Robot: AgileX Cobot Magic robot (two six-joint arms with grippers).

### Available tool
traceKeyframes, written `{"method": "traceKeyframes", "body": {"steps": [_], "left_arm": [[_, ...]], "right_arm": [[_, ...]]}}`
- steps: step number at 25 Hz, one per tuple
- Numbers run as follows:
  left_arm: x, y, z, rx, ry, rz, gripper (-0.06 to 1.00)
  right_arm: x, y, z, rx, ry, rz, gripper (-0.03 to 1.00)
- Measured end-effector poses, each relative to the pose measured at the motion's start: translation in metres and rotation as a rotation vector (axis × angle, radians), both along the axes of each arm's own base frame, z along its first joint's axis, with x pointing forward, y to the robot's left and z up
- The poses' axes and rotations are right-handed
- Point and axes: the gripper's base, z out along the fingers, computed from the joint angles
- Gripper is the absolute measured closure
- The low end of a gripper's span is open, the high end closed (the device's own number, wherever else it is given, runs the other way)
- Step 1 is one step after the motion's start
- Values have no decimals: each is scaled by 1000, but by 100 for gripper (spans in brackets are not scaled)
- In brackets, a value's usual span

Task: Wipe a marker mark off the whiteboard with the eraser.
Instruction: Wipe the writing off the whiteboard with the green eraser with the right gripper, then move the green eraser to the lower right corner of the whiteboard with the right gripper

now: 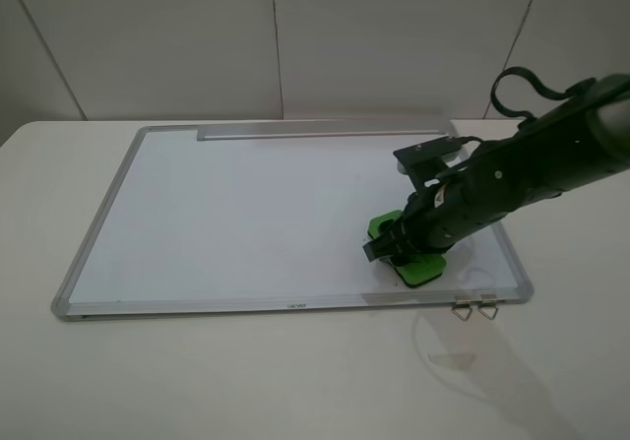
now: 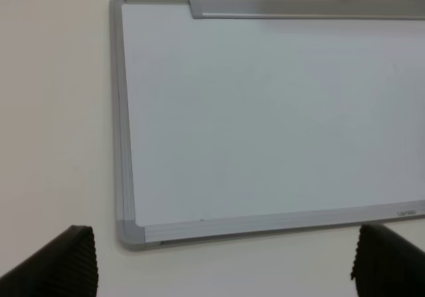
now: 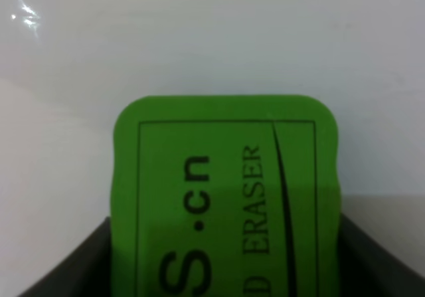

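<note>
I am clamping the eraser (image 1: 421,268) in my right gripper (image 1: 394,248), and its face is lying flat on the whiteboard (image 1: 246,204) close to the near right corner, so I am judging this to be the wiping step itself. I am seeing no marker mark: it is either hidden under the eraser and my arm, or already wiped. The next move is calling for flat, evenly pressed strokes, while my left gripper (image 2: 224,264) is hanging wide open and empty beyond the near left corner.
</note>
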Motion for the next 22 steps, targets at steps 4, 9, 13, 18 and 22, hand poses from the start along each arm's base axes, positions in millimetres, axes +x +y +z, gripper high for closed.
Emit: {"method": "traceKeyframes", "body": {"steps": [4, 9, 13, 18, 22], "left_arm": [[0, 0, 0, 0, 0, 0, 16], [0, 0, 0, 0, 0, 0, 16], [0, 0, 0, 0, 0, 0, 16], [0, 0, 0, 0, 0, 0, 16], [0, 0, 0, 0, 0, 0, 16]], "right_arm": [[0, 0, 0, -2, -6, 6, 38], [12, -10, 6, -22, 56, -42, 38], [18, -30, 19, -52, 160, -119, 38], [14, -60, 41, -74, 279, -228, 38], [16, -78, 59, -53, 248, -292, 38]]}}
